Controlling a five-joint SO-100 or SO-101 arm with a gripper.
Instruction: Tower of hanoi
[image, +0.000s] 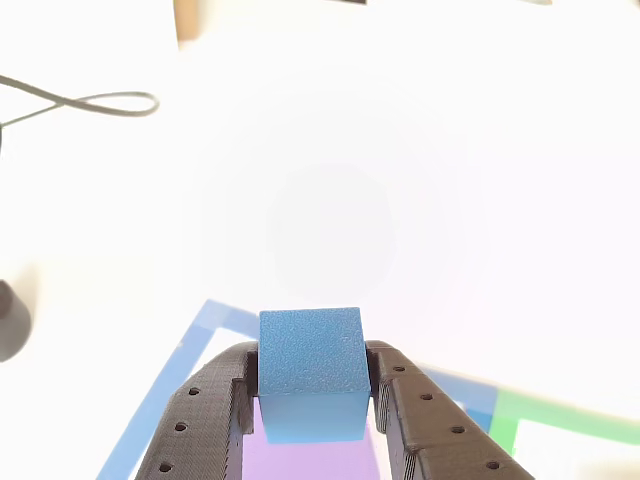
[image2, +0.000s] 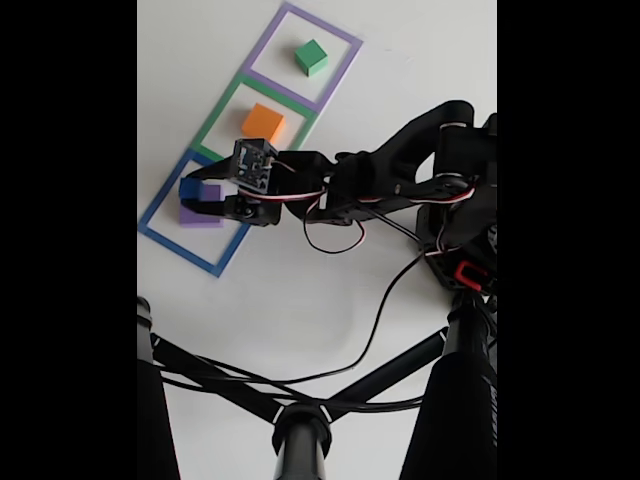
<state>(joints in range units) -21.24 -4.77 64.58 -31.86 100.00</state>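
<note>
In the other view, my gripper (image: 312, 385) is shut on the small blue cube (image: 311, 365), its two black fingers pressed to the cube's sides. Below the cube lies the pale-purple slab (image: 310, 458). The fixed view has the blue cube (image2: 191, 190) held just over the purple slab (image2: 198, 214), inside the blue square outline (image2: 160, 240); whether cube and slab touch, I cannot tell. My gripper (image2: 196, 192) reaches in from the right. The orange cube (image2: 263, 122) rests in the green outline and the green cube (image2: 311, 57) in the purple outline.
The arm's body and base (image2: 450, 190) stand at the right in the fixed view, with cables trailing below them. A black tripod or stand (image2: 300, 430) crosses the bottom. A thin dark cable (image: 100, 103) loops at the upper left of the other view.
</note>
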